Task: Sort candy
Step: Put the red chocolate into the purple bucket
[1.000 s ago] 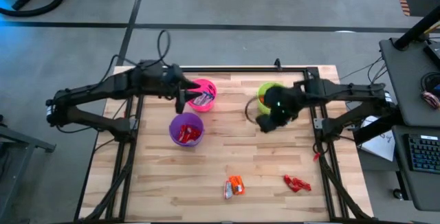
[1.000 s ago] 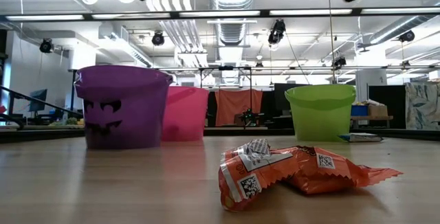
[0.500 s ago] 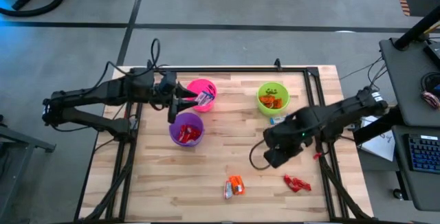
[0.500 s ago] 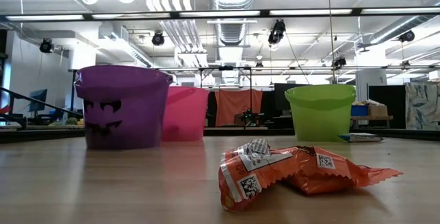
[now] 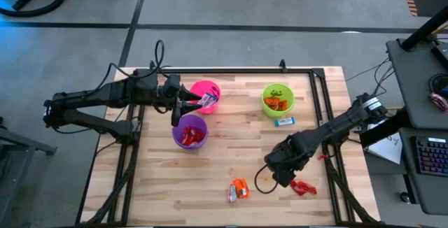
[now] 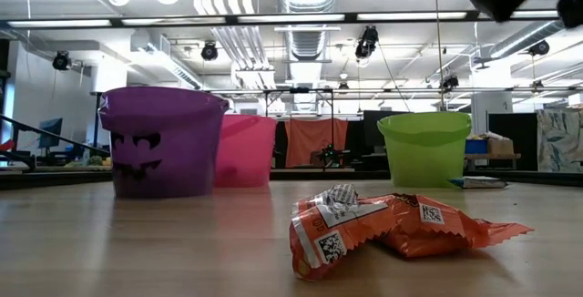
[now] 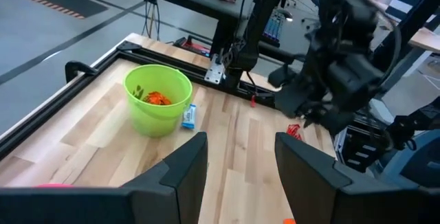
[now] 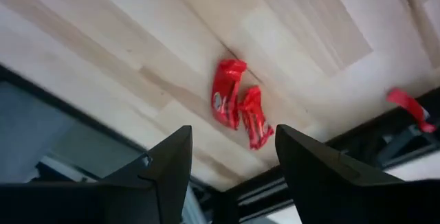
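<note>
Two red candies [image 5: 302, 187] lie side by side near the table's near right corner, clear in the right wrist view [image 8: 237, 110]. My right gripper [image 5: 283, 175] hovers open just left of them, pointing steeply down [image 8: 232, 138]. Two orange candies [image 5: 239, 189] lie at the near middle. A blue-and-white bar [image 5: 284, 122] lies beside the green cup [image 5: 277, 98], which holds orange candy. My left gripper [image 5: 183, 105] stays open and empty [image 7: 240, 165] above the table beside the pink cup [image 5: 205, 96] and purple cup [image 5: 190, 131].
A red tie [image 5: 323, 158] sits on the right frame rail, also in the right wrist view [image 8: 409, 107]. The black frame edges the table. Bare wood lies between the cups and the near candies. The low view shows the orange candies [image 6: 392, 229] up close.
My right gripper has swung from over the green cup toward the table's near edge, come down and tipped to point steeply down beside the red candies. My left gripper has shifted slightly toward the table's near edge.
</note>
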